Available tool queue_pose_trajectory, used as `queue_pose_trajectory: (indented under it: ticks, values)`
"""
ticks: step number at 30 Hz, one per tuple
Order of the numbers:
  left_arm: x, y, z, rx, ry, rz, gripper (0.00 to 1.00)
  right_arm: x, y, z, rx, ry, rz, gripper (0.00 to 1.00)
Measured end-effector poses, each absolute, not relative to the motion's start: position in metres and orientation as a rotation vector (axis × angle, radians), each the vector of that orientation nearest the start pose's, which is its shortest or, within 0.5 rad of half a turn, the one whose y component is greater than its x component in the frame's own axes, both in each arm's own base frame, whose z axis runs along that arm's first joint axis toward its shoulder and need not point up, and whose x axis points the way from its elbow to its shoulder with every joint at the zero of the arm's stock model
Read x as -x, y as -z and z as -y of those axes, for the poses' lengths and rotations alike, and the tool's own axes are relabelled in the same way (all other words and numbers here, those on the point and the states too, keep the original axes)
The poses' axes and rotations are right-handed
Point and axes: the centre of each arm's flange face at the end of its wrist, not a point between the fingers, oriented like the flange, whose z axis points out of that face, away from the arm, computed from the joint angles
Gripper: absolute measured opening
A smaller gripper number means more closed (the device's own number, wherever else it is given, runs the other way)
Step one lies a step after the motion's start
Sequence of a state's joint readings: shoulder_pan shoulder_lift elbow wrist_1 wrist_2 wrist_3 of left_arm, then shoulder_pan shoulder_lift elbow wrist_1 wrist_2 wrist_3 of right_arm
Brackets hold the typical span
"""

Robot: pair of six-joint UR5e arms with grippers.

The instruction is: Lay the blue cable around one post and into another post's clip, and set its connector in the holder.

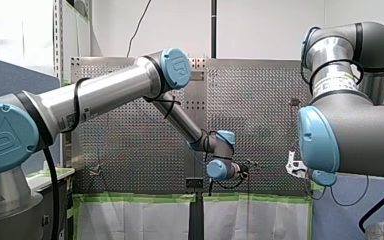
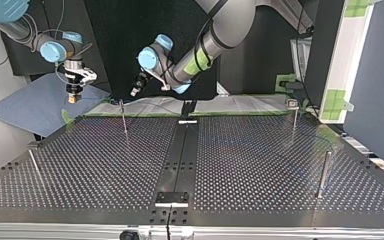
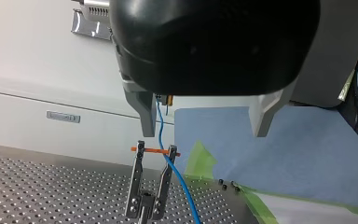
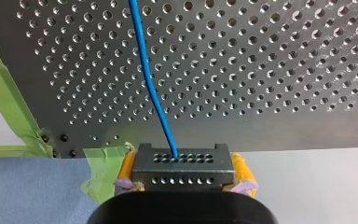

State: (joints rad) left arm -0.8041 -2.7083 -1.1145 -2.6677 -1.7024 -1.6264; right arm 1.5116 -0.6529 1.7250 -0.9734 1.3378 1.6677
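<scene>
- My right gripper (image 4: pixel 183 171): yellow pads (image 4: pixel 240 169) clamped on the two short sides of a dark grey rectangular connector (image 4: pixel 182 161) with rows of small holes.
- Thin blue cable (image 4: pixel 151 88) leaves the connector's hole face and runs ahead of the gripper over the perforated metal table (image 4: pixel 279 70). Whether it touches the surface: cannot tell.
- Connector is at the table's edge, beside strips of green tape (image 4: pixel 7 107) and above a blue-grey mat (image 4: pixel 28 186).
- My left gripper (image 3: pixel 204 133): metal fingers (image 3: pixel 145 114) spread wide, gripping nothing. The cable passes through the gap close beside one finger; contact not discernible.
- Ahead of the left gripper a two-pronged metal clip post (image 3: pixel 149 186) stands upright on the table, with a thin orange bar (image 3: pixel 154 150) across the prong tips. The cable drops between the prongs, just beside one of them, and goes on past the post's foot.
- Top view: right gripper (image 2: pixel 73 94) hangs beyond the table's far edge at the view's left, over the mat. Left gripper (image 2: pixel 136 90) hangs near the far edge, nearer the middle.
</scene>
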Motion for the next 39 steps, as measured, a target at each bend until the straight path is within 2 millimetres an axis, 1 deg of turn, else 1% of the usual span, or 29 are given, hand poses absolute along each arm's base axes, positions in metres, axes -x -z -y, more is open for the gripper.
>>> queue_pose_trajectory:
  ticks: [10,15,26,39]
  values:
    - [-0.447,0.023,0.634,-0.567,0.499,-1.714,1.00,-0.120,0.033,0.620,-1.361,-1.366,1.287,0.00]
    - [-0.446,0.015,0.632,-0.570,0.491,-1.709,1.00,-0.120,0.033,0.620,-1.360,-1.366,1.287,0.00]
    - [-0.448,-0.033,0.616,-0.467,0.470,-1.631,1.00,-0.120,0.033,0.620,-1.361,-1.366,1.288,0.00]
    - [-0.442,-0.085,0.597,-0.335,0.527,-1.548,1.00,-0.121,0.032,0.620,-1.358,-1.389,1.293,0.00]
